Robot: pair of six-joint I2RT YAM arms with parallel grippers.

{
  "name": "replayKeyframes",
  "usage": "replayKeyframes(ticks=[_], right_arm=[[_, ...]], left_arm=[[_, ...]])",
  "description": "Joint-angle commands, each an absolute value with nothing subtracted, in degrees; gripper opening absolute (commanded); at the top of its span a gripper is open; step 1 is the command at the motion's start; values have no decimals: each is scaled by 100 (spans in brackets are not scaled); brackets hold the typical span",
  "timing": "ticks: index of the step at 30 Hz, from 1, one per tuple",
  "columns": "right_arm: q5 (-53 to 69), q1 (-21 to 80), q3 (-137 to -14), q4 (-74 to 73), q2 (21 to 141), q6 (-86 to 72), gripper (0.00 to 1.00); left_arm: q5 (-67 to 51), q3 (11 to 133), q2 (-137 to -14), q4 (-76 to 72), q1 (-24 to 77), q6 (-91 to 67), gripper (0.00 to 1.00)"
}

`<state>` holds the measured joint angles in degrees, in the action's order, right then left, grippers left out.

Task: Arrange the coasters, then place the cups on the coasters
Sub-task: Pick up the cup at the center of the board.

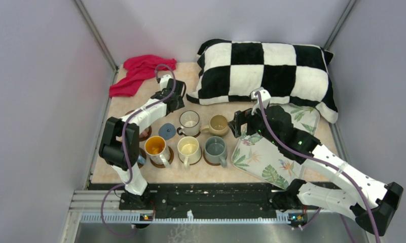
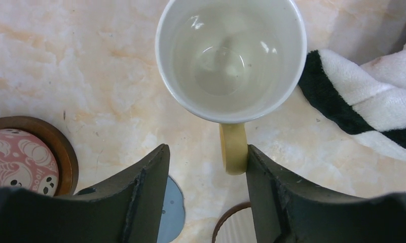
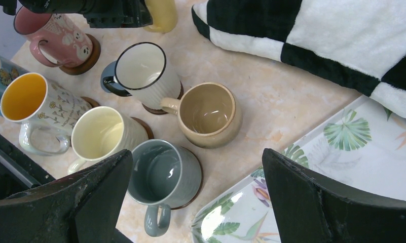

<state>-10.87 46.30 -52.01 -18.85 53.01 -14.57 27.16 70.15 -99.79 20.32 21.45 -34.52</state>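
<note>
Enclosure has pale grey walls on three sides: back wall point(image 1: 211, 23) right behind the checkered pillow point(image 1: 264, 76), left wall point(image 1: 38, 101) and right wall point(image 1: 378, 76) either side of it. Thin metal struts run up both back corners, one point(image 1: 97, 35) left of the pillow, one point(image 1: 337, 25) just right of it. Table point(image 1: 190, 174) has a peach marbled top, with the pillow along its back edge, right half. Red cloth point(image 1: 140, 73) is bunched left of the pillow. Leaf-print tray point(image 1: 264, 157) sits just in front of the pillow. Black plate point(image 1: 211, 195) and ribbed aluminium rail point(image 1: 190, 216) run well in front of the pillow at the near edge. Light is flat and diffuse, shadows soft.
</note>
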Motion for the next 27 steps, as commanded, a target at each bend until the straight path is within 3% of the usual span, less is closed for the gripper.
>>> replayKeyframes(ticks=[1,22,27], right_arm=[[-1080,4579,-5238,-1679,5238,-1443,99],[-1169,4579,-5239,-1696,5112,-1428,99],[-1193,4579,-5211,-1659,5076,-1416,99]], left_arm=[[2510,7062,-9892,1739,2127,-3020,61],[2427,7304,-10373,1287,2120,-2679,39],[2436,7220,-10267,1175,2125,-2531,15]])
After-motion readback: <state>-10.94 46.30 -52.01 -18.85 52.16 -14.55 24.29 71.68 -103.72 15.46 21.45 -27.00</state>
